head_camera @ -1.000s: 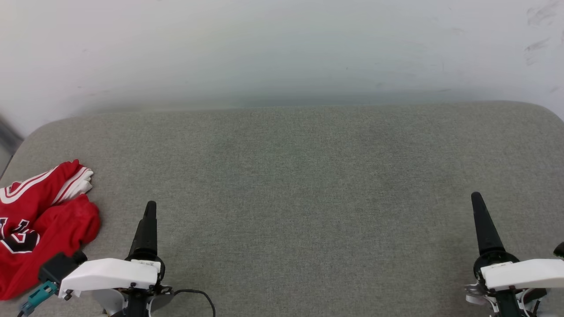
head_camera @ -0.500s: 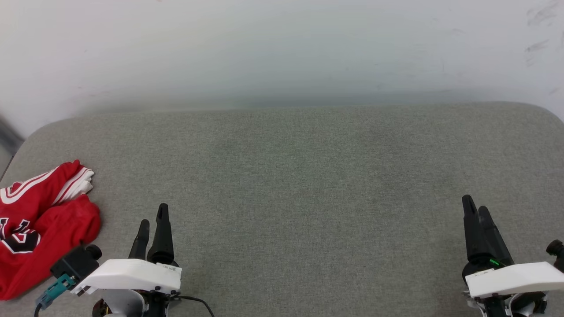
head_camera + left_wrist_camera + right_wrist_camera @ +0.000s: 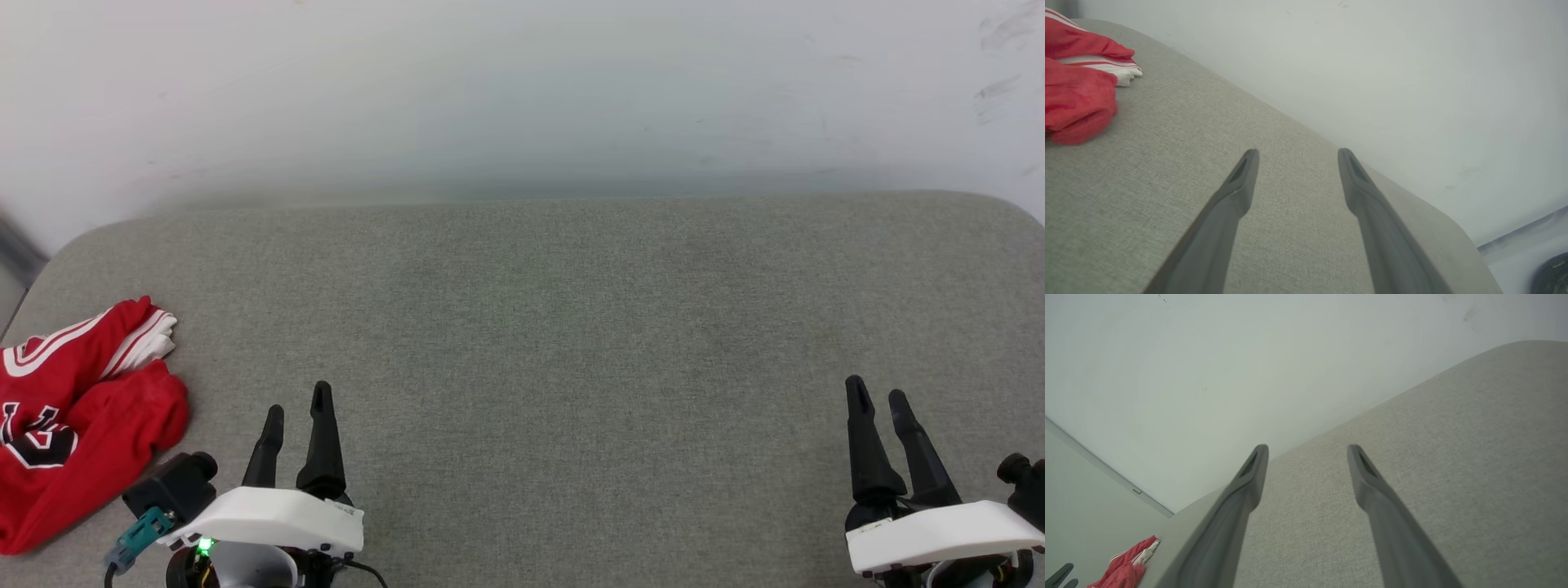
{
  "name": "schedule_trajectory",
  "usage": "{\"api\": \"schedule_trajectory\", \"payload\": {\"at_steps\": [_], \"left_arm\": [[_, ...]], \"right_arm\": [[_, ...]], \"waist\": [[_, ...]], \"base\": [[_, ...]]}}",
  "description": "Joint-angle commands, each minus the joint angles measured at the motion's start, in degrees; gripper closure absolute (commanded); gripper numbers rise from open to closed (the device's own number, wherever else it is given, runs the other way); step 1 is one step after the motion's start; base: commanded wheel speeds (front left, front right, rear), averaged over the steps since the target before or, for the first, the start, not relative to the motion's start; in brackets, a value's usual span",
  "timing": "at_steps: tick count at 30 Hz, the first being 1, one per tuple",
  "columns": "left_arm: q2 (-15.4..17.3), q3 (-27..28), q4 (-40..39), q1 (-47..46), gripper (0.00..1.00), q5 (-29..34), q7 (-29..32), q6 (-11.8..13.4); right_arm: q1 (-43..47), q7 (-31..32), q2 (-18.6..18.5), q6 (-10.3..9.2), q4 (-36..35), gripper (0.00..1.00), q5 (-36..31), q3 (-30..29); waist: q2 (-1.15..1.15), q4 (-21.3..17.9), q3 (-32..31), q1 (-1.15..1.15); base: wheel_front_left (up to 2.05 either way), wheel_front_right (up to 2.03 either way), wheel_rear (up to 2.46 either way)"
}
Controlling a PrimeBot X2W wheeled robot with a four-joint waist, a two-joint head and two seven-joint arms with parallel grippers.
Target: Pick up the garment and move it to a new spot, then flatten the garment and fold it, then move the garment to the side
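The garment [image 3: 73,416], a red shirt with white striped trim and black lettering, lies crumpled at the left edge of the grey cushioned surface [image 3: 555,343]. It also shows at the upper left of the left wrist view as the garment [image 3: 1077,94] and small at the lower left of the right wrist view as the garment [image 3: 1128,563]. My left gripper [image 3: 298,404] is open and empty, just right of the shirt and apart from it. My right gripper [image 3: 875,396] is open and empty at the lower right, far from the shirt.
A pale wall [image 3: 522,90] rises behind the grey surface. The surface has rounded corners at the far left [image 3: 90,237] and far right [image 3: 1012,204]. A broad stretch of bare cushion lies between the two grippers.
Both grippers have turned about their wrists, so each now shows two spread fingers where one showed before. The left has drifted right, the right slightly left and down. The garment has not moved.
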Motion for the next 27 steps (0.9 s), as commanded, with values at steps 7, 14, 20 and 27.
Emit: {"api": "schedule_trajectory", "payload": {"at_steps": [7,14,20,27], "left_arm": [[0.16,-1.04,-1.61,0.43,0.00,5.26,-1.46,0.44],[0.17,-1.48,-2.24,0.89,0.00,9.59,-2.49,-0.08],[0.17,-1.72,-2.81,1.51,0.00,13.14,-3.38,-0.34],[0.18,-2.31,-3.12,1.95,0.00,17.04,-4.34,-0.36]], "right_arm": [[0.42,-1.39,0.01,0.02,-1.82,0.00,-5.44,0.42],[0.70,-2.47,0.01,0.02,-2.45,0.00,-9.65,0.73],[1.11,-3.31,0.02,0.02,-3.13,0.00,-13.20,0.72],[1.58,-4.27,0.03,0.01,-3.81,0.00,-17.18,0.99]], "waist": [[0.00,0.07,0.18,0.00],[0.00,0.00,0.38,0.00],[0.00,0.04,0.47,0.00],[0.00,0.19,0.52,0.00]], "base": [[0.00,0.00,0.00],[0.00,0.00,0.00],[0.00,0.00,0.00],[0.00,0.00,0.00]]}}
